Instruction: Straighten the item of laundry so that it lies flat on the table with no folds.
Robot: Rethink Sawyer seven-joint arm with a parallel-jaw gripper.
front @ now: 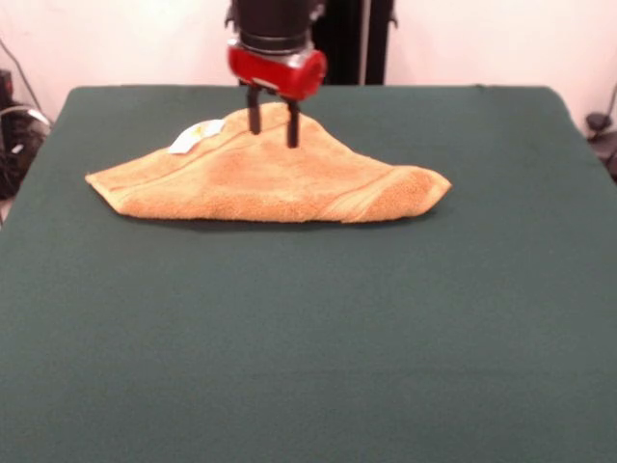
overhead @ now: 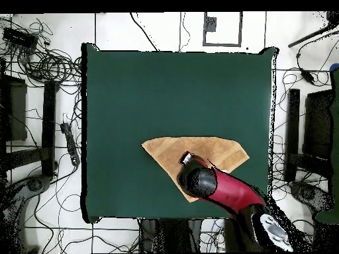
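Observation:
The item of laundry (front: 270, 178), an orange-tan towel, lies folded over into a wide, low triangle on the far half of the table (front: 308, 347). Its white tag (front: 198, 133) sticks out at the far left slope. My gripper (front: 273, 123) stands open over the towel's far peak, with both dark fingertips in the air above the cloth, one on each side of the peak. In the overhead view the towel (overhead: 212, 151) spreads as a fan on the table (overhead: 132, 92), and the red arm (overhead: 225, 192) covers part of it and hides the fingers.
Green table cloth surrounds the towel on all sides, with the widest stretch toward the front view's near edge. Cables and stands (overhead: 46, 99) lie on the floor around the table.

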